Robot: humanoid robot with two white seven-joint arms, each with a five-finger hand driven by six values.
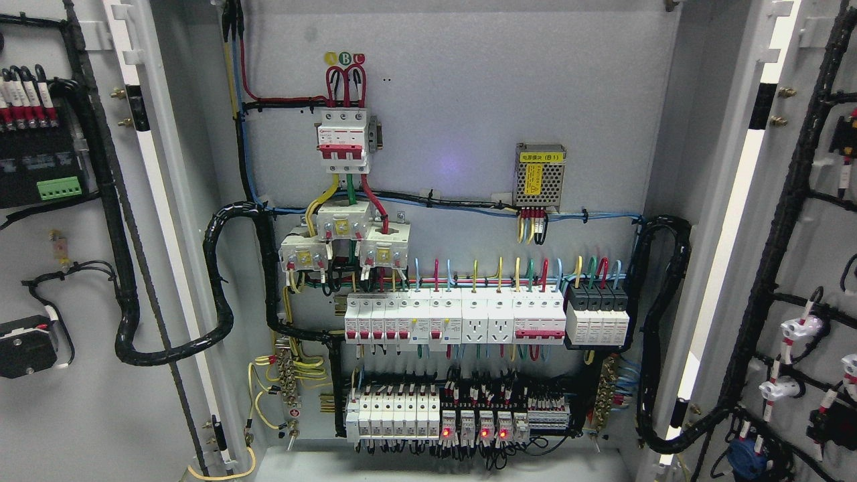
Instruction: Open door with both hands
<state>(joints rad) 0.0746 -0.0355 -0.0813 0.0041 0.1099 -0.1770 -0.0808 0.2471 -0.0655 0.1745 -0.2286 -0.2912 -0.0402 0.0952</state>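
A grey electrical cabinet stands with both doors swung wide. The left door (87, 415) shows its inner face with black wire looms and a green terminal block (59, 188). The right door (813, 268) also shows its inner side, with black cables and white connectors. Between them the back panel (469, 87) carries a red-and-white main breaker (343, 142), rows of white breakers (455, 320) and relays with red lights (482, 427). Neither robot hand nor arm appears in the head view.
Thick black cable bundles loop from the left door (221, 288) and the right door (659, 321) into the cabinet. A small mesh power supply (539, 177) hangs at the panel's upper right. The cabinet floor (428, 465) lies along the bottom edge.
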